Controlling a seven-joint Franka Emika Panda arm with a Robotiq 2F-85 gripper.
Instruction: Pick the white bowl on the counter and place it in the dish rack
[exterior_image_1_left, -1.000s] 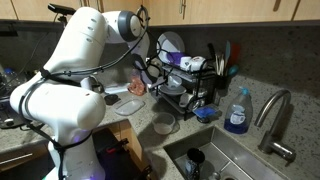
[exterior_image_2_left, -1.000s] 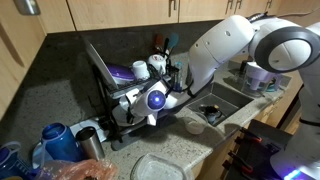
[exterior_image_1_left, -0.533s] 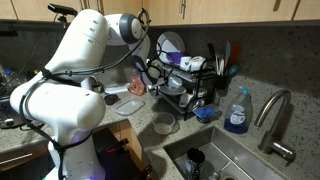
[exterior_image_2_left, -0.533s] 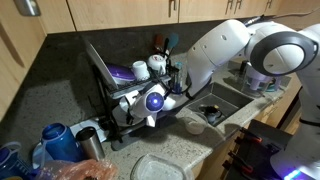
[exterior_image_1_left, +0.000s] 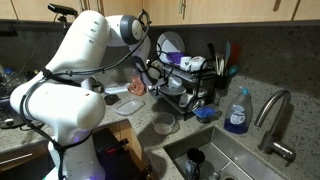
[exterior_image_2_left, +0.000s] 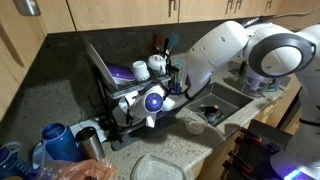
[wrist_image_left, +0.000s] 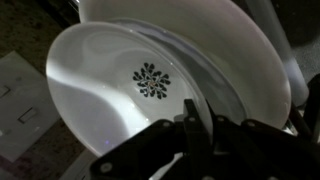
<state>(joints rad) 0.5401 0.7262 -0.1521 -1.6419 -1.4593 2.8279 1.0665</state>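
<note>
Change over the last second: the arm creeps slightly toward the dish rack (exterior_image_2_left: 108, 72), then shows no visible motion in the final half second. The tool (wrist_image_left: 202, 126) appears clamped on the rim of the white bowl (wrist_image_left: 120, 85). The bowl is held on edge at the rack's lower tier, off the table (exterior_image_2_left: 50, 105), just in front of a larger plate (wrist_image_left: 255, 55). Judgement: transport is done; seating and release remain.
</note>
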